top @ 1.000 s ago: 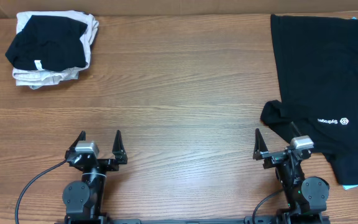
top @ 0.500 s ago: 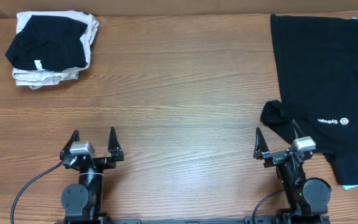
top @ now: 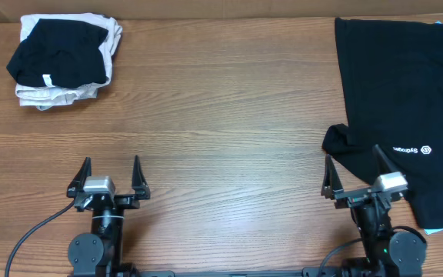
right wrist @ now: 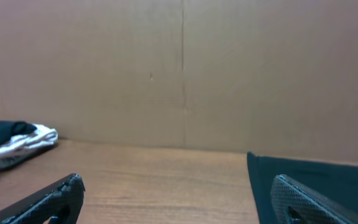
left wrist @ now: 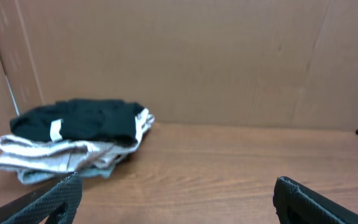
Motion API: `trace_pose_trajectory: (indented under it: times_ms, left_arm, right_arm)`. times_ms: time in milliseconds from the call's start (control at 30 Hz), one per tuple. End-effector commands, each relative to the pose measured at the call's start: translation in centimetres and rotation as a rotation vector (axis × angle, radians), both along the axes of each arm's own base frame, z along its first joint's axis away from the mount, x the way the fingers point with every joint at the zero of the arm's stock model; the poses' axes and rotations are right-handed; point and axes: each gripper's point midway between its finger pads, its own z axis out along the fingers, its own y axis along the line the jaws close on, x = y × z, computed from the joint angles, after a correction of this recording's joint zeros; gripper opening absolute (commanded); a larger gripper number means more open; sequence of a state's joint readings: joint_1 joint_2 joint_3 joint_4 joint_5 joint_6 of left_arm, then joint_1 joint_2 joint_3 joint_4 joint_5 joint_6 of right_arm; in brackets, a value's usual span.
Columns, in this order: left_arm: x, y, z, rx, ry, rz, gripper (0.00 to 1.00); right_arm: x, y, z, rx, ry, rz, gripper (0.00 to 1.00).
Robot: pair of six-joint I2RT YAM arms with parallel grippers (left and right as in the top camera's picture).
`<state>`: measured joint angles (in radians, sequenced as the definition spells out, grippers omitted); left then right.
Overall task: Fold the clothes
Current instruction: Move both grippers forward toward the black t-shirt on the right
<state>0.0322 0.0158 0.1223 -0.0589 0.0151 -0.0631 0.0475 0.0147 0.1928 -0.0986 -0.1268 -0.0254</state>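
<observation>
The black T-shirt (top: 406, 92) is soft, matte cloth lying loosely spread on the far right of the surface (top: 229, 115). Its left edge runs straight down from the back, and one short sleeve bunches into rumpled folds at its lower left. A small white logo (top: 411, 148) with lettering sits on the chest, upside down from overhead. A sliver of light-blue shirt (top: 439, 229) peeks out under its lower hem. The surface is brown wood-grain laminate, smooth, with long streaks running left to right. In the far left corner rests a folded pile (top: 60, 61) with a black garment on top, a small white tag at its edge, and creased cream-white cloth beneath it. From the left wrist, the pile (left wrist: 73, 140) shows as soft stacked layers against a flat brown cardboard wall (left wrist: 185, 56) that closes off the back. The wide middle of the surface lies between the pile and the T-shirt, which are well apart. A black cable (top: 33, 235) curves away from the left gripper. The left hand (top: 108, 171) sits near the front edge with its dark, pointed fingers (top: 136, 171) spread wide, grasping nothing. The right hand (top: 354, 165) is likewise released and fully spread, holding nothing. One of its fingers is just beside the bunched sleeve and the other overlaps the black cloth from overhead; whether it touches cannot be told.
</observation>
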Motion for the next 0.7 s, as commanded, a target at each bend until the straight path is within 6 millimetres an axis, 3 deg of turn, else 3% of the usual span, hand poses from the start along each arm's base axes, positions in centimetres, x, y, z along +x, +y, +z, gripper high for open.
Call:
trace_pose_trajectory:
  times_ms: [0, 367, 667]
  left_arm:
    - [-0.8, -0.4, 2.8, 0.036, -0.049, -0.015, 1.00]
    - [0.0, -0.7, 7.3, 0.025, 0.031, -0.040, 1.00]
    - [5.5, -1.9, 9.5, 0.006, 0.306, -0.119, 1.00]
  right_arm:
    - [-1.4, -0.1, 3.6, -0.007, -0.069, 0.000, 1.00]
    - [-2.3, -0.2, 7.2, -0.008, 0.013, -0.006, 1.00]
    - [0.0, -0.1, 8.5, 0.046, 0.290, -0.005, 1.00]
